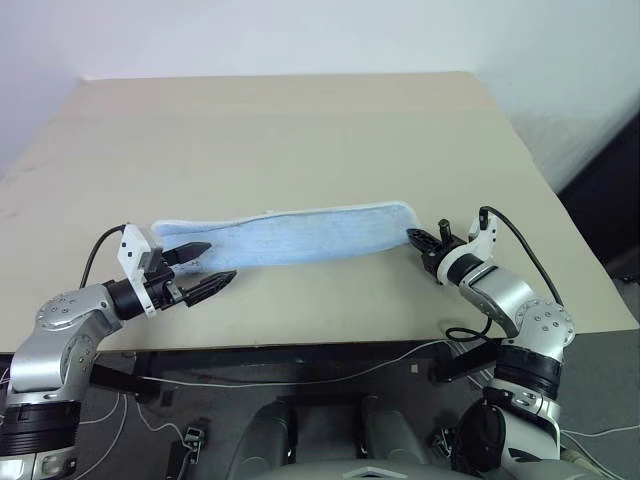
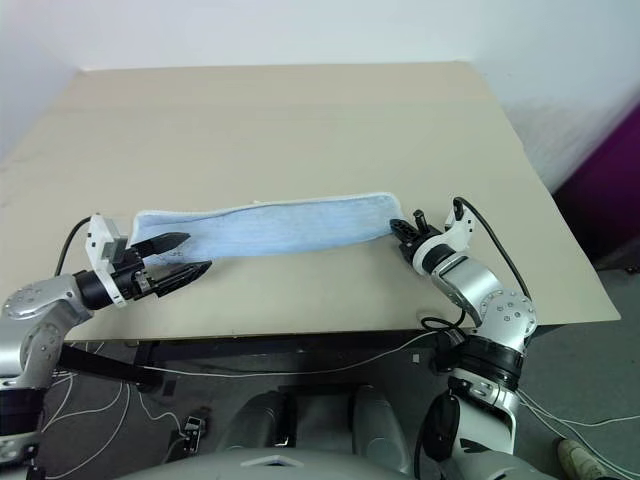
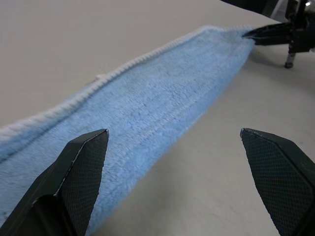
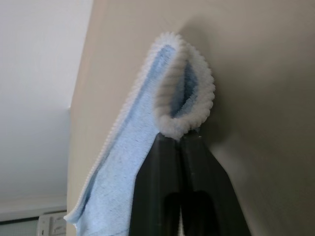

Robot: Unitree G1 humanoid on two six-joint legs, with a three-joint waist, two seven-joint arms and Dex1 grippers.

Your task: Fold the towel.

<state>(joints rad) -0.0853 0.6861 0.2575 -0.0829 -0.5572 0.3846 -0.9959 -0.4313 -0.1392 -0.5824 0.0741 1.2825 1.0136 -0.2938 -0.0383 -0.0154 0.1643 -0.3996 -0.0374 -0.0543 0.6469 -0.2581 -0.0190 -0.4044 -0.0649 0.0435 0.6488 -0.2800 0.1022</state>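
The right pincer [image 4: 181, 142] is being shown closed on the hemmed right end of the towel [image 1: 300, 235], whose white edging is being bunched into a small loop just above the meeting fingertips. The left pincer [image 1: 200, 268] is being held wide open at the towel's left end, one finger [image 3: 81, 167] over the blue pile, the other over bare worktop [image 1: 300, 130], with nothing gripped.

The towel is being presented as a long narrow band lying across the near part of the worktop between the two arms, apparently already doubled lengthwise. The task is judged partly done: one end is secured, the other not yet taken, and the crosswise fold is still outstanding.

In the right wrist view the pinch on the hem is being made plain, a detail left small in the head views. In the left wrist view the right pincer's closed tip at the far end is being revealed.
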